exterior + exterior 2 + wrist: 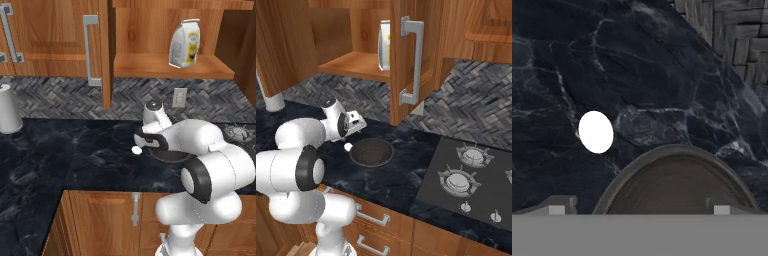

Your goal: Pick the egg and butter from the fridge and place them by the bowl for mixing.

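Note:
The egg (136, 149) (348, 146) (596, 132), small and white, lies on the dark marble counter just left of the bowl (170, 156) (372, 151) (677, 185), close to its rim but apart from it. The bowl is round, shallow and dark grey-brown. My gripper (150, 141) (356, 122) (639, 209) hovers a little above the bowl's left rim, beside the egg, open, with nothing between its fingers. The butter and the fridge are out of view.
An open cabinet door (95, 50) (411, 60) hangs above the counter behind the bowl. On the open shelf stands a white and yellow bag (185, 44) (384, 46). A white canister (9, 109) stands far left. Stove burners (466, 175) lie to the right.

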Tool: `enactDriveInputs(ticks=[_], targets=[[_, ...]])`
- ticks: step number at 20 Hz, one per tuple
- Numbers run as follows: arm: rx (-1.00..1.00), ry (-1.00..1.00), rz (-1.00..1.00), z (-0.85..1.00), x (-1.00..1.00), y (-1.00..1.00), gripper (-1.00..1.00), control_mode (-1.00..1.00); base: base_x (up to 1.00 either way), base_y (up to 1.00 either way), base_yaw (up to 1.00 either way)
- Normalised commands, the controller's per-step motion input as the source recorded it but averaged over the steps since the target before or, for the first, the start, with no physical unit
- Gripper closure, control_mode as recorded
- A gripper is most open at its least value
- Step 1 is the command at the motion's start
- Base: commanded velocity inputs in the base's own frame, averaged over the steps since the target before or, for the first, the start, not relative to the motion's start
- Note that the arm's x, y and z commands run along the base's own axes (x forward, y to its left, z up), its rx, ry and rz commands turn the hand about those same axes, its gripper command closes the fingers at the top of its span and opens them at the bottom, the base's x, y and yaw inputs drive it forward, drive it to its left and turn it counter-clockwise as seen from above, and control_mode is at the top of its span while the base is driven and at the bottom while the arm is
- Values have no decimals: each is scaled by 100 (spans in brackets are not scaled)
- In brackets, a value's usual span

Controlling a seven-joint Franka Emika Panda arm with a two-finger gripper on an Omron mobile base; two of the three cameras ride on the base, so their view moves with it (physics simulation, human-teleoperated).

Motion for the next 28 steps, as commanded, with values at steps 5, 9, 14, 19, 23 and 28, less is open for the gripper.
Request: enactDriveInputs(ticks=[5,9,14,19,23,28], targets=[[12,-3,-22,30,-38,-23,-100,-100,0,0,0],[31,-9,-11,39,-43,-33,-100,-100,0,0,0],[28,-6,-12,33,-45,-27,-100,-100,0,0,0],[2,0,-26,31,-37,-8,-100,-100,0,0,0],[1,0,-23,30,-33,-5,-100,-100,0,0,0],[8,-1,-6,24,-40,-10,-100,-100,0,0,0]])
